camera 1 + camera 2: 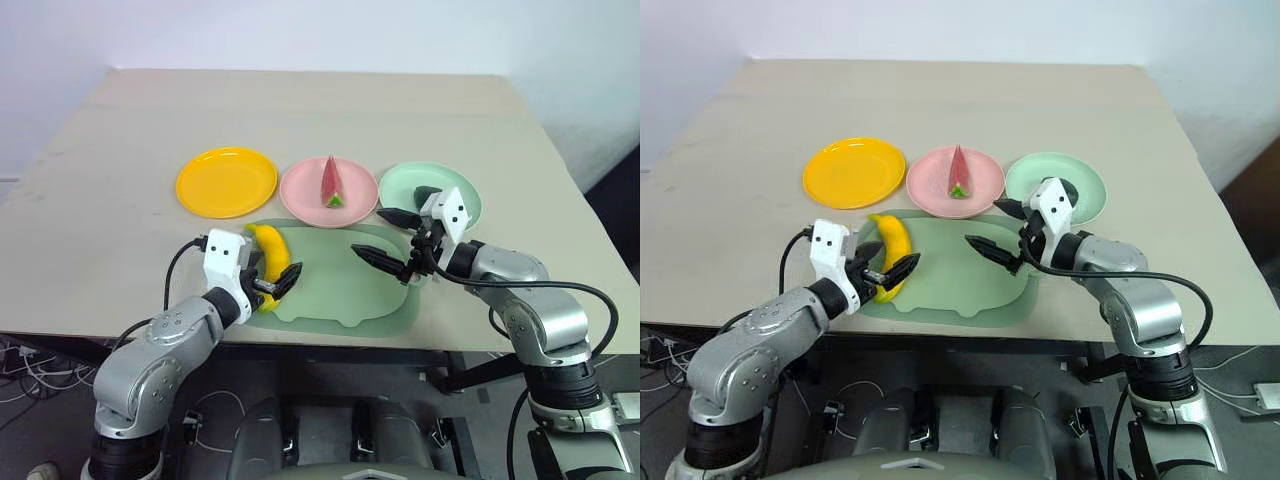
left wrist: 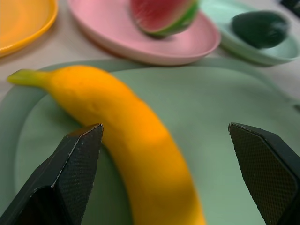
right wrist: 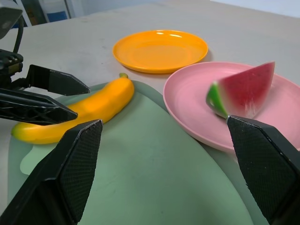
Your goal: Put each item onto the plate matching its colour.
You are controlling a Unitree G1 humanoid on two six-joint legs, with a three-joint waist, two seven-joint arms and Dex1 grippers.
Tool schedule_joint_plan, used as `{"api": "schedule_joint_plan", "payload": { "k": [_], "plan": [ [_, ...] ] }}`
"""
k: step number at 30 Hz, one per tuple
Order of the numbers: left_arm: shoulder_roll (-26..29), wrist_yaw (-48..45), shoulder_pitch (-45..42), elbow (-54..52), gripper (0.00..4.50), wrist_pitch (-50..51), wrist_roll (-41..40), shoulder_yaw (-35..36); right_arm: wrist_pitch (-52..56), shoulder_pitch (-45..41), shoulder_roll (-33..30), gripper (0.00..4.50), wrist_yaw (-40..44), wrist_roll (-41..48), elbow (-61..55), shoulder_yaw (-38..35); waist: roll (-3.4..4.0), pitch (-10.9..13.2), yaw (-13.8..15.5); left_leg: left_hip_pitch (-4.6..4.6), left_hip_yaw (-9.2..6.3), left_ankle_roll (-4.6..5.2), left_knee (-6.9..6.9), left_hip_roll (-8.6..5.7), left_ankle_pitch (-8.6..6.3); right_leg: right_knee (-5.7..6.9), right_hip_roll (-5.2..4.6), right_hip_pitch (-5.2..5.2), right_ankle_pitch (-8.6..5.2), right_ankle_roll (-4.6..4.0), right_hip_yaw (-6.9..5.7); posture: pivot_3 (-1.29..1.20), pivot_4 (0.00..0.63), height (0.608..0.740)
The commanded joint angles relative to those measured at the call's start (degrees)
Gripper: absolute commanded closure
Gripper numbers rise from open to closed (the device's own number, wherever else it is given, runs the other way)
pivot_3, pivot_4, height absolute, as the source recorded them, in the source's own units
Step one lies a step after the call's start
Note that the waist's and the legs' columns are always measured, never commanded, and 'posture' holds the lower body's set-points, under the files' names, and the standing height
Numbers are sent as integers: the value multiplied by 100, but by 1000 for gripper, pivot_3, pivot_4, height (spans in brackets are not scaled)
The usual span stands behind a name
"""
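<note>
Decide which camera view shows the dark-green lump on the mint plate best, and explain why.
The left wrist view: the dark-green lump lies unobstructed in the mint plate. In both head views the right gripper hides most of it, leaving a dark sliver.

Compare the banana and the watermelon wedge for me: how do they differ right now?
The banana lies on the pale-green mat, not on any plate; the watermelon wedge already sits on the pink plate. The banana is long, curved and plain yellow; the wedge is a red triangle with a green rind. The open left gripper straddles the banana, while no gripper is at the wedge. Both are small toy foods.
</note>
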Motion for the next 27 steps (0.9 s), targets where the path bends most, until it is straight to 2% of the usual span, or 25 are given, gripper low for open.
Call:
{"api": "schedule_joint_plan", "payload": {
  "k": [1,6,21,24,27],
  "plan": [
    [-6,252,-318,-158,0,491,0,-38,-111,-119,-102,20,-13,-11,-47,-67,0,0,-2,0,-1,0,0,0,0,0,0,0,0,0,0,0,150,695],
    [-29,468,-815,-24,0,1311,31,-69,-28,-84,-158,20,-99,-59,-57,-83,0,0,-9,0,-1,-1,0,0,1,1,1,0,0,0,-1,0,150,695],
    [-548,598,-1807,209,0,2875,89,561,140,-99,-225,20,-393,-193,80,-50,-3,1,-10,0,-3,-3,0,-3,2,1,1,1,0,1,-1,0,150,695],
    [-586,550,-1887,201,579,3052,166,625,153,-142,-228,0,-437,-238,145,-38,-3,1,-8,0,-3,-4,0,-3,3,2,1,0,0,1,-1,0,150,695],
    [-630,574,-1962,270,1558,3349,315,687,190,-157,-239,0,-444,-250,182,-46,-3,1,-6,0,-3,-5,1,-3,3,3,1,1,0,1,-1,0,150,695]
  ]
}}
